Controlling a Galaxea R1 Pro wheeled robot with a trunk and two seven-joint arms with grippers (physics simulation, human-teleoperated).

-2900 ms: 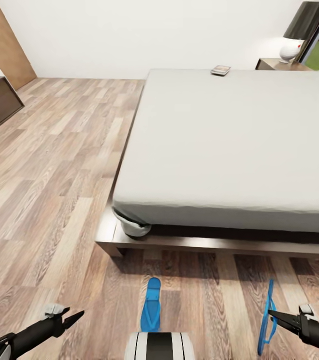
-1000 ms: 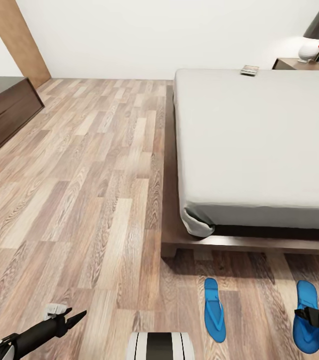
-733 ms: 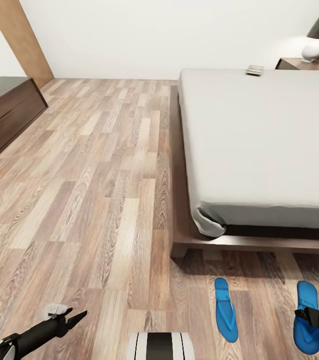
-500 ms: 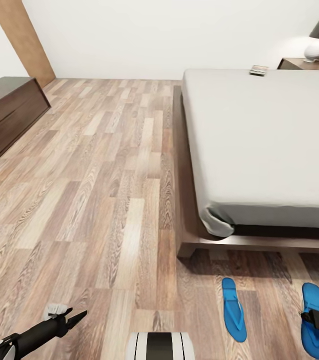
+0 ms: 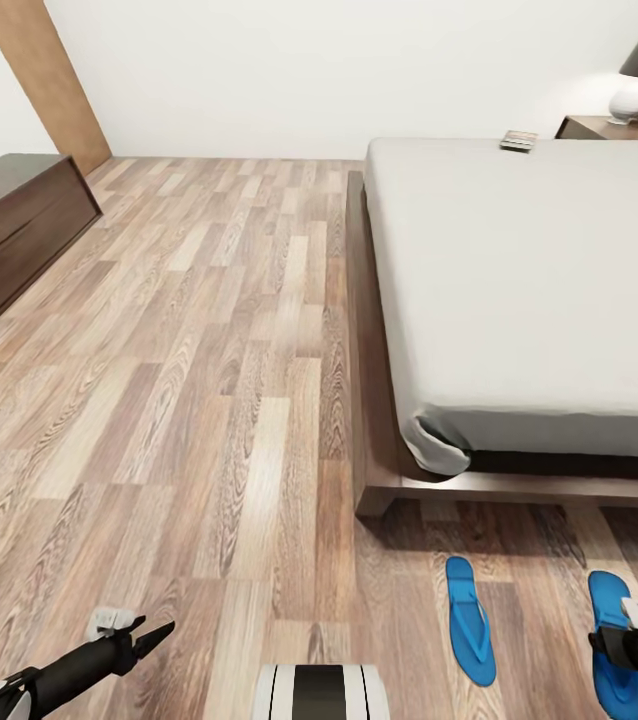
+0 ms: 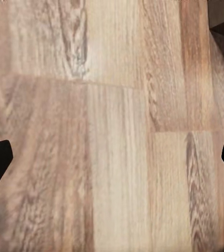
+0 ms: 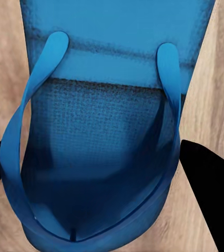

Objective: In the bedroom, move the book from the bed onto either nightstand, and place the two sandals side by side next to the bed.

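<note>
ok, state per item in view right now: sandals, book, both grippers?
left sandal: flat on the floor, sole down, at the foot of the bed.
right sandal: held in the right gripper.
book: lying flat at the far edge of the mattress.
left gripper: open, empty, above bare floor.

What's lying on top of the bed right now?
Only the book, near the far edge of the mattress on the bed. The bed's right part runs out of frame, so anything there is unseen.
</note>
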